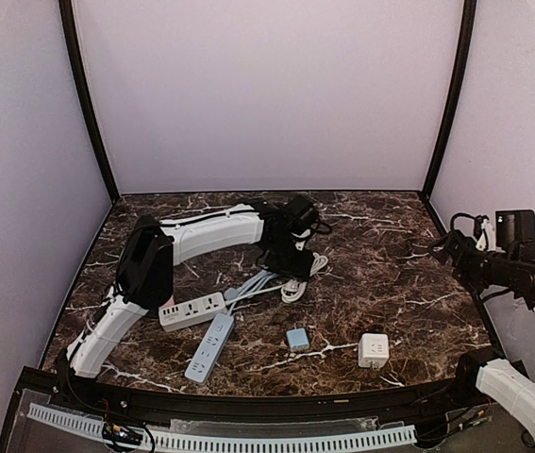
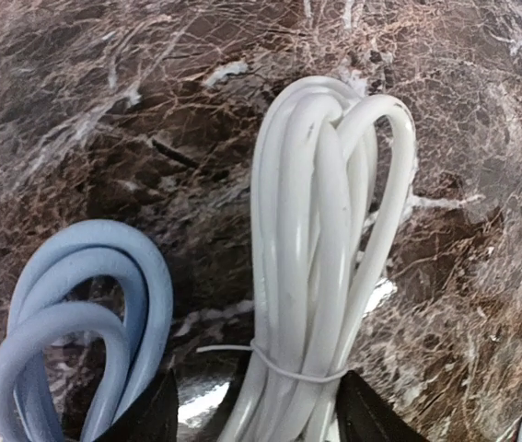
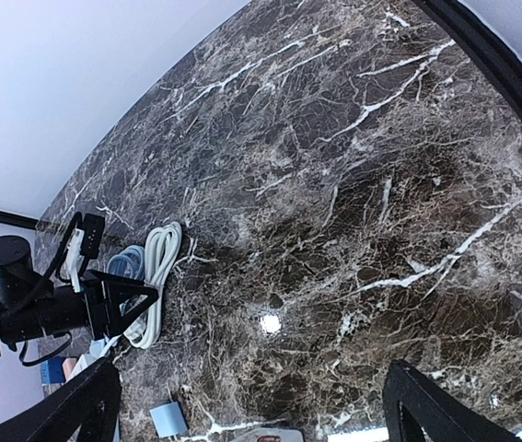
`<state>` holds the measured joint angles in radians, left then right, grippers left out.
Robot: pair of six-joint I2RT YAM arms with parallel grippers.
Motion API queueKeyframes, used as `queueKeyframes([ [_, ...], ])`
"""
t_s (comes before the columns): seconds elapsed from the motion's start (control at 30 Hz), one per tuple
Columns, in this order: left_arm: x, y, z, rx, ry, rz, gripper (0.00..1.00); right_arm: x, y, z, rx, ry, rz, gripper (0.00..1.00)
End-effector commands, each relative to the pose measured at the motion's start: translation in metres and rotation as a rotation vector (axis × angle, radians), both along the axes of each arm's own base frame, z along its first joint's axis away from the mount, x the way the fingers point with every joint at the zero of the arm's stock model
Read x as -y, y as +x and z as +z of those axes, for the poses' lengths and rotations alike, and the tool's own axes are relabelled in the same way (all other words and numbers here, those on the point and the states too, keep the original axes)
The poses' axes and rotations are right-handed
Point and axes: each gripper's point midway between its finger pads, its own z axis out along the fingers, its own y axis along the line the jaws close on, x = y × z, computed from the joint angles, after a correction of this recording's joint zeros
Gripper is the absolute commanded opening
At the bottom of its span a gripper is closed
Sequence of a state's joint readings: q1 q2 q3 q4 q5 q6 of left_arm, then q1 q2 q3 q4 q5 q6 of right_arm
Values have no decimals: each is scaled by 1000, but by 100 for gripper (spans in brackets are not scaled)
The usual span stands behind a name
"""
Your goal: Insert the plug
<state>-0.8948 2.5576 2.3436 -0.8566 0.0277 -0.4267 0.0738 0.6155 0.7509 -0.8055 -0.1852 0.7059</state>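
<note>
The left gripper (image 2: 256, 387) hangs low over the marble table (image 2: 104, 110) with its jaws spread. One dark finger sits on each side of the white cable coil (image 2: 320, 239), not yet pinching it. The plug itself shows at the coil's near end. The blue-grey cable loop (image 2: 86, 304) lies just beside the left finger. In my judgement the jaws should close on the white strands alone, near the thin tie (image 2: 279, 366) and squarely, so that no strand slips out. The white power strip (image 1: 192, 310) lies near the left arm's elbow, beside the blue-grey power strip (image 1: 210, 347). The right gripper (image 3: 253, 373) hovers over the table's right side, jaws wide apart and empty.
</note>
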Motion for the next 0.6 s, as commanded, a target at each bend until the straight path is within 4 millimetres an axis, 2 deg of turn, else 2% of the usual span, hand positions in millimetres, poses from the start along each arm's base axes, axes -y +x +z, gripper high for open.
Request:
queueKeyframes([
  [0.0,-27,10,54,113,40,21,63,2,5,7,58,-1,-14,98],
  [0.03,-31,11,64,130,42,28,69,3,6,8,64,-6,-12,99],
  [0.1,-38,12,77,142,45,35,74,3,7,10,76,-15,-12,99],
  [0.33,-63,-1,113,162,83,25,81,-1,15,16,116,-31,31,99],
  [0.47,-89,-19,115,136,166,-16,78,-6,20,15,136,-32,68,99],
  [0.5,-98,-26,103,111,207,-34,76,-7,21,15,138,-33,75,99],
  [0.53,-104,-30,109,120,212,-38,74,-8,22,16,143,-31,83,99],
  [0.57,-113,-37,97,101,245,-54,73,-9,23,16,145,-30,90,99],
])
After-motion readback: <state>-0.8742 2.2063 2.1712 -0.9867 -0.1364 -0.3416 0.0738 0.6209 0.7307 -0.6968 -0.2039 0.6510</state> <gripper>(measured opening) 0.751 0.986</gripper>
